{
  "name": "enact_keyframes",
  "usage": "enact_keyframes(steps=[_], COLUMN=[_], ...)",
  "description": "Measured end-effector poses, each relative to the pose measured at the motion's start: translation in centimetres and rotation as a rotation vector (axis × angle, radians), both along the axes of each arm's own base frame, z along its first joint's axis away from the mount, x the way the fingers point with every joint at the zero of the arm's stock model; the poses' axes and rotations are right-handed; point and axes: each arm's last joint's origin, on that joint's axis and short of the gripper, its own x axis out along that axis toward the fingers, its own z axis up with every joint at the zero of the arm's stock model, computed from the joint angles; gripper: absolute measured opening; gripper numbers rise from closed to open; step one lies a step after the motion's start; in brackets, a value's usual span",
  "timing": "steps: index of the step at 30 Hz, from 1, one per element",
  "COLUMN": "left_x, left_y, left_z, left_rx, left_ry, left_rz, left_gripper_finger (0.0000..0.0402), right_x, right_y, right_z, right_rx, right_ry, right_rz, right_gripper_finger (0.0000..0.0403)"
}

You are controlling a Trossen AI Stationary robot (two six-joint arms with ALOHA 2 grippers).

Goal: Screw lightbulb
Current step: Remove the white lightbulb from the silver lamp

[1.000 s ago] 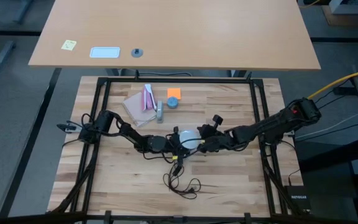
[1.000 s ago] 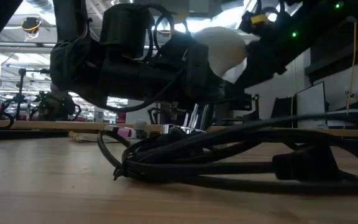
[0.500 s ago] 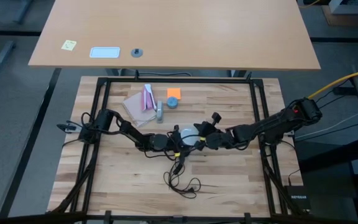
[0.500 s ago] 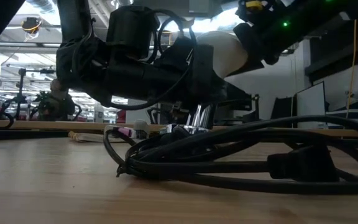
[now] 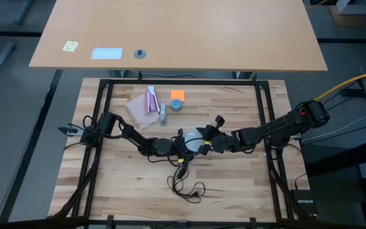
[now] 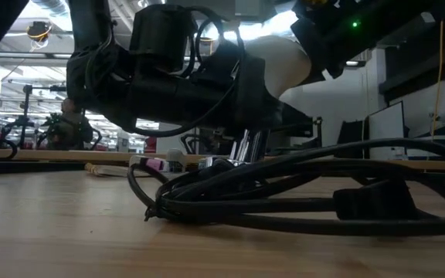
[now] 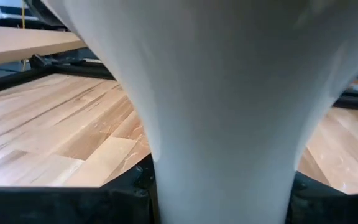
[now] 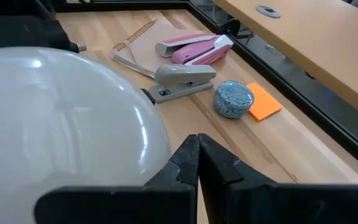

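Note:
The frosted white lightbulb [image 5: 192, 141] hangs above the middle of the table, between my two grippers, with its globe [image 6: 280, 58] toward the right arm. My left gripper [image 5: 178, 146] is shut on it from the table's left. My right gripper [image 5: 206, 143] is shut, its fingertips [image 8: 185, 163] right beside the globe [image 8: 61, 118]. A silver piece [image 6: 243, 145] shows under the left gripper. A black cord [image 5: 183, 181] lies coiled on the table below. The socket does not show plainly. My left gripper holds the bulb by its tapering neck [image 7: 222, 168], which runs back between the two dark fingers [image 7: 135, 186]. The fingers come level from the table's left, along the bulb. The bulb is lifted clear of the table. My right gripper is beside the globe; I cannot tell whether it touches.
At the far side lie a grey stapler [image 8: 182, 81], a pink stapler [image 8: 194, 48] on a notebook [image 5: 138, 108], a blue-grey round piece [image 8: 233, 99] and an orange pad [image 5: 178, 95]. The cord [image 6: 284, 193] loops across the near middle. A black frame rims the table.
My right gripper has gone toward the table's left, up to the bulb's globe. The bulb and my left gripper have stayed about where they were.

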Motion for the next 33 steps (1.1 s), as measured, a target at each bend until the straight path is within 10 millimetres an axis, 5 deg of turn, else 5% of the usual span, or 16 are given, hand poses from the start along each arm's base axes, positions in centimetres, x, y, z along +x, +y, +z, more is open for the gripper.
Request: enact_keyframes(steps=[8, 18, 33], left_x=[0.1, 0.6, 0.1], left_y=[0.0, -0.3, -1.7], left_z=[-0.4, -0.7, 0.3], left_rx=[0.0, -0.043, 0.094], left_ry=[0.052, 0.087, 0.09], left_rz=[0.009, 0.018, 0.142], left_gripper_finger=[0.0161, 0.0247, 0.0251], right_x=[-0.1, 0.0, 0.0], right_y=[0.0, 0.0, 0.0], right_z=[-0.1, 0.1, -0.2], right_rx=[-0.005, -0.003, -0.007], right_ry=[0.011, -0.001, 0.014], right_rz=[-0.003, -0.01, -0.003], right_gripper_finger=[0.0009, 0.0009, 0.0009])
